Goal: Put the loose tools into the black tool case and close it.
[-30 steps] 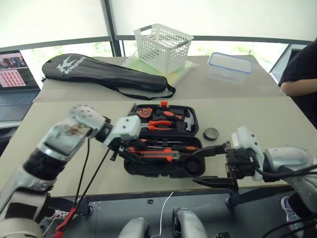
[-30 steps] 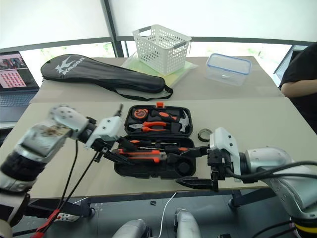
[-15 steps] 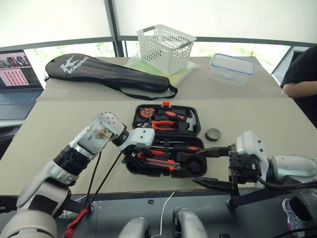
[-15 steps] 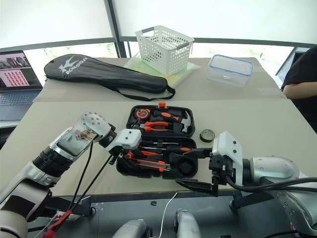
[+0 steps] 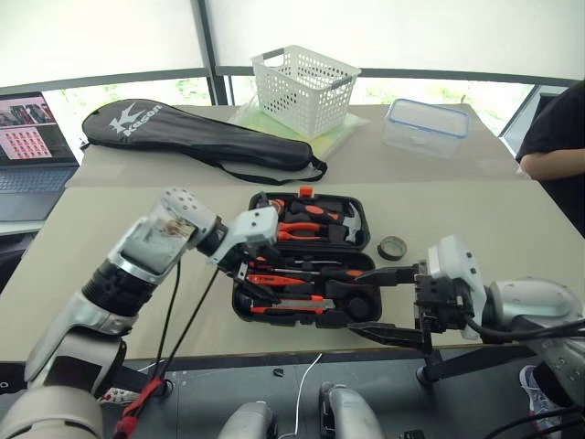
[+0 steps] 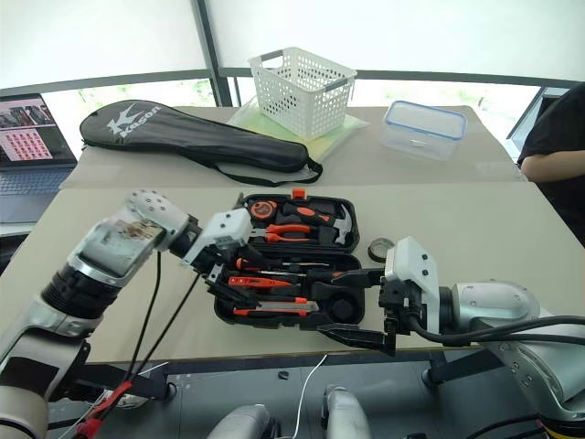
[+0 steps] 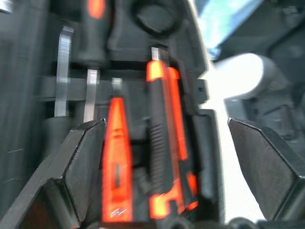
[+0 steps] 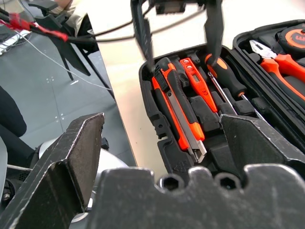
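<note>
While the black tool case [image 5: 306, 261] lies open near the front edge of the desk [image 5: 110, 229], its contents and surroundings stand as follows.

Far half of the case: orange tape measure [image 5: 266, 207], orange-handled pliers [image 5: 297, 228], hammer [image 5: 345, 221].

Near half of the case: utility knife [image 8: 177, 110] in the nearest slot; slim orange tester screwdriver [image 8: 196, 79] just beyond it; orange-and-black screwdrivers [image 8: 228, 75] further in. All lie seated in the moulded slots.

Small black tape roll [image 5: 391, 247]: loose on the desk, just right of the case, apart from it.

My left end effector [image 5: 245, 274]: fingers spread wide apart, nothing between them, poised over the left end of the near half, above the knife and tester handles.

My right end effector [image 5: 388, 302]: fingers spread wide, holding nothing, at the right front corner of the case, pointing left.

Far desk: long black racket bag [image 5: 196, 137] at left, white basket [image 5: 302, 78] in the middle, clear lidded box [image 5: 424, 125] at right. Laptop [image 5: 32, 142] at the far left edge. A person's dark sleeve [image 5: 556, 123] at the right edge.
</note>
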